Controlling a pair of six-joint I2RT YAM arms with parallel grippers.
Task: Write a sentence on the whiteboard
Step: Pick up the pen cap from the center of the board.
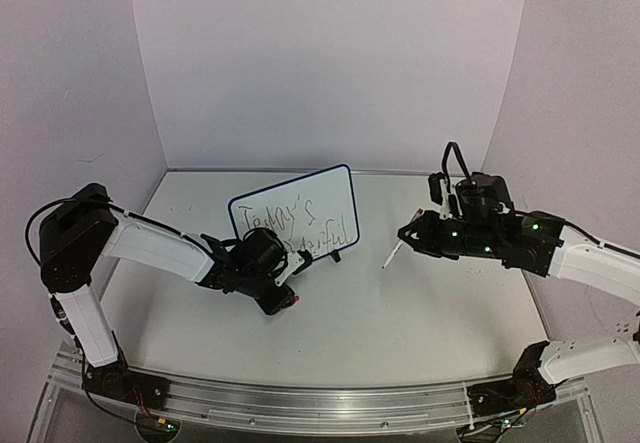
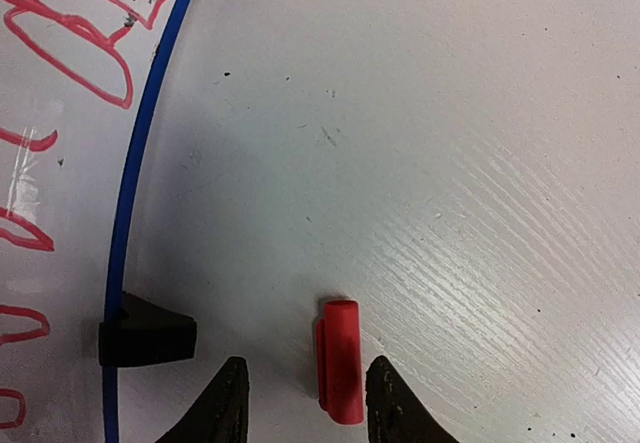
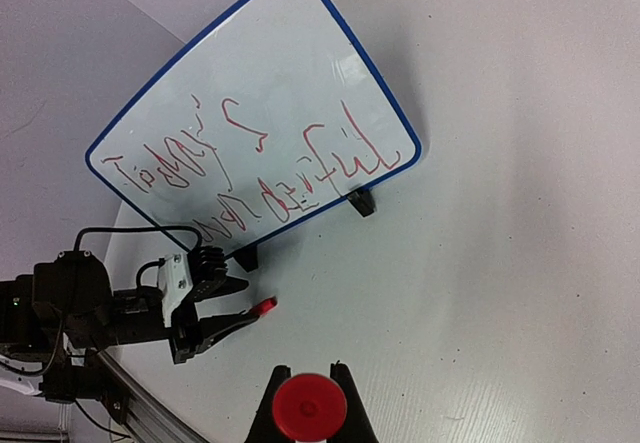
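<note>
The left pincer [image 2: 307, 365] is held low over the table [image 2: 480, 163] with its jaws apart. A short red cap [image 2: 340, 361] is laid flat on the table between the two fingers [image 2: 228, 403]. It is much nearer to one finger than to the other, and whether that finger is touched by it cannot be told.

On the side of the farther finger, just beside this pincer, the board [image 2: 60, 163] is stood on the table. Its blue frame is run past that finger and on ahead of the pincer, along the board's lower edge. One black foot [image 2: 145, 329] is set under the frame close to the fingertip but apart from it. Red strokes of the writing [image 2: 85, 58] are seen on the white face beyond the frame.

The right pincer [image 3: 309, 370] is clamped on a marker [image 3: 308, 406], whose round red end is seen between the jaws in the wrist view. In the top view the pale shaft is slanted down and out from this pincer, with the tip brought close to the table; contact cannot be told. The board is kept well apart from the right pincer, ahead of it across the table, leaned back on two feet with the written face shown to the wrist camera. Two rows of thin red scrawl are carried on that face. The upper row can be read roughly as "Today's"; the lower row is too loose to be read with certainty. From this pincer the left pincer is seen at the board's lower edge, beside one foot.
</note>
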